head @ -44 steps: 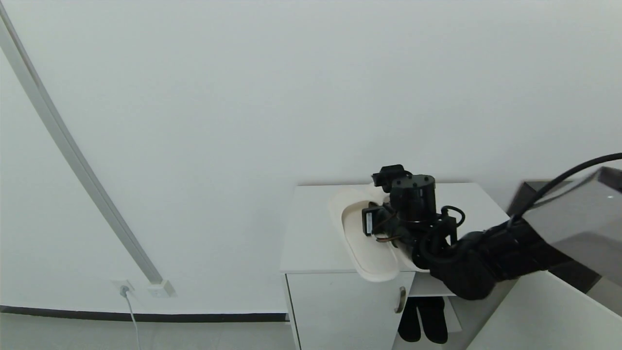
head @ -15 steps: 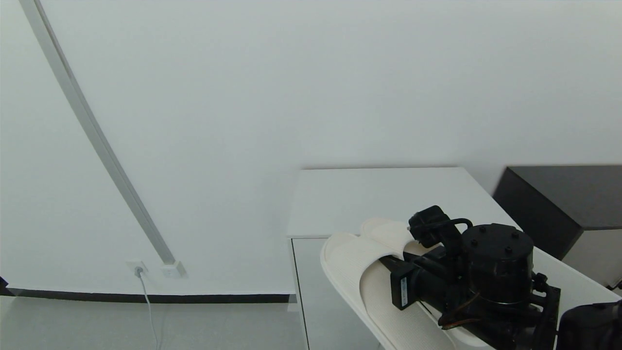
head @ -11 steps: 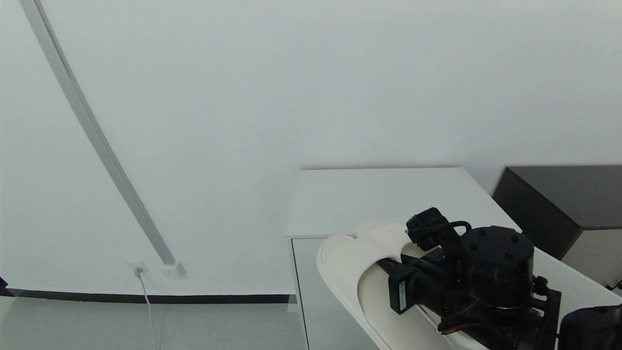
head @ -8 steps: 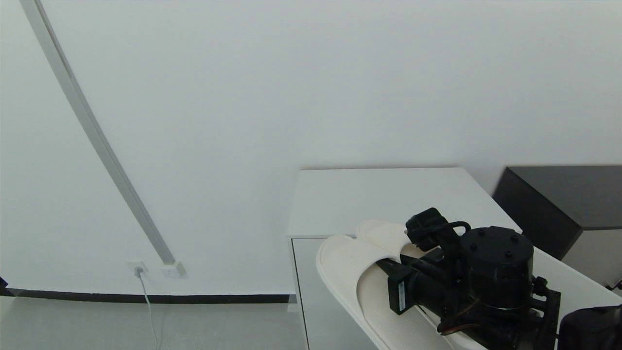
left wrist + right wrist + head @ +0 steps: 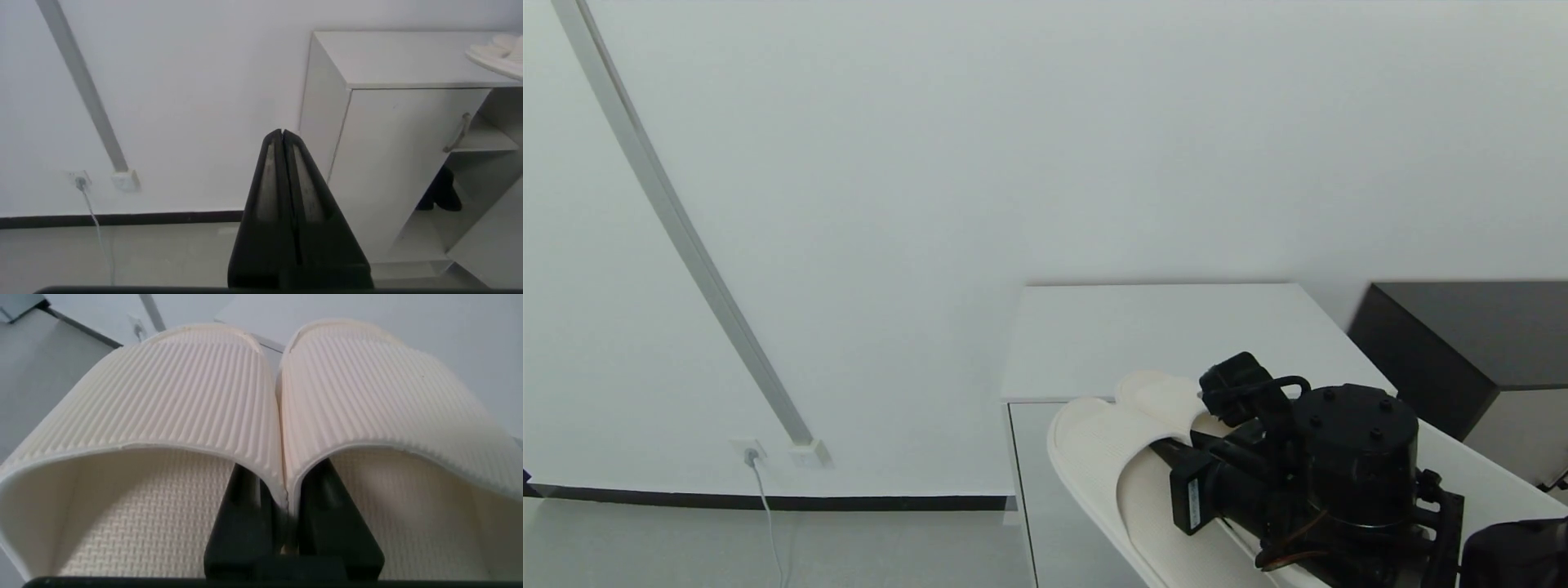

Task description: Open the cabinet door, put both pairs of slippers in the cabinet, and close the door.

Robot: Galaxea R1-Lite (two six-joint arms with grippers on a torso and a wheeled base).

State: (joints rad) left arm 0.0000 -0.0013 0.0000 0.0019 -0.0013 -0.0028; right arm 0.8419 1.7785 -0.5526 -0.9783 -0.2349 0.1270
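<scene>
A pair of cream slippers (image 5: 1098, 457) (image 5: 204, 400) hangs side by side in the air, in front of the white cabinet's (image 5: 1160, 335) top edge. My right gripper (image 5: 1170, 447) (image 5: 282, 513) reaches under their ribbed straps and is shut on the two inner strap walls. The fingertips are hidden under the straps. My left gripper (image 5: 282, 159) is shut on nothing, held off to the left of the cabinet (image 5: 392, 139). The cabinet's right side stands open, and a pair of black slippers (image 5: 445, 189) stands on a lower shelf inside. The left door with its handle (image 5: 463, 131) is closed.
A dark box (image 5: 1470, 343) stands right of the cabinet. The open door's white panel (image 5: 1486, 486) juts toward me at the lower right. On the wall to the left run a slanted grey conduit (image 5: 678, 229) and a socket with a cable (image 5: 747, 453), above bare floor.
Since 2.9 s ago the head camera has shifted, and the cream slippers have come off the cabinet top in my right gripper. Over the last second they have drifted slightly left.
</scene>
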